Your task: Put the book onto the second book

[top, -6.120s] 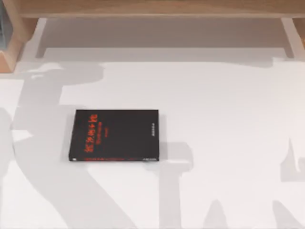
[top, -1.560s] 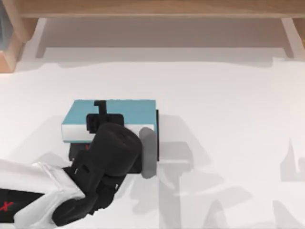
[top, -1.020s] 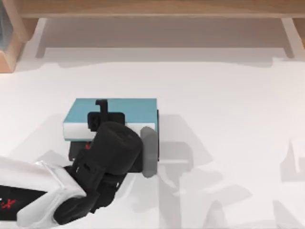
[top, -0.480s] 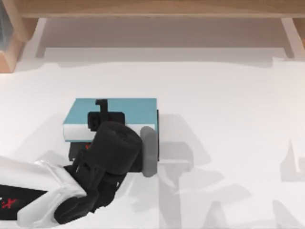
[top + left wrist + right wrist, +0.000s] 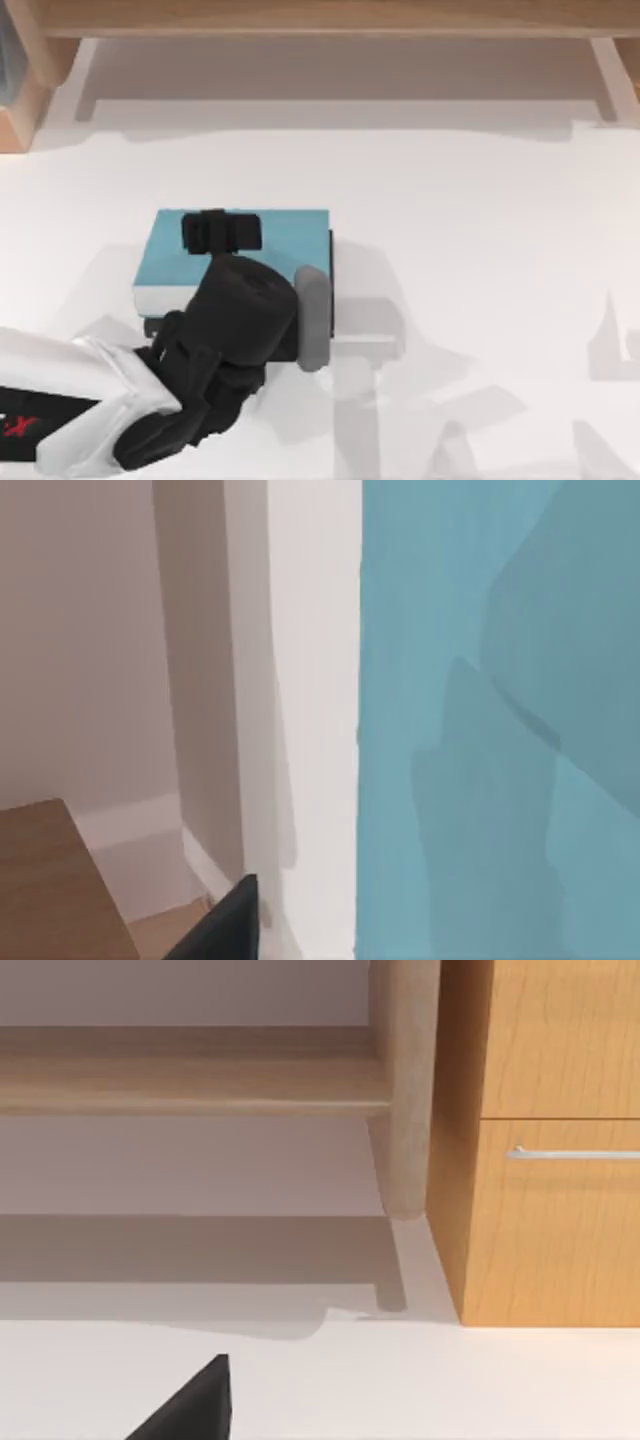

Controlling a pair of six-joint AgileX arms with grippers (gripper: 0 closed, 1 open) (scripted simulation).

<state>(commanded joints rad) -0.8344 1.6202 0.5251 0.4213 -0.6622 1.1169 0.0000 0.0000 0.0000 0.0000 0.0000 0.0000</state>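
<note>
Light blue, the book [image 5: 285, 234] lies flat on the second book [image 5: 335, 262], whose black edge shows along the right side and beneath the front edge; both sit left of centre on the white worktop [image 5: 480, 250]. The left hand [image 5: 221, 232] is over the blue cover near its far edge, fingers apparently spread and off the book, though the arm hides much of it, so this is uncertain. The left wrist view shows the blue cover [image 5: 500, 720] close up beside white worktop. The right hand is parked; one dark fingertip [image 5: 195, 1405] shows in its wrist view, facing a wooden cabinet [image 5: 545, 1140], and its state cannot be told.
</note>
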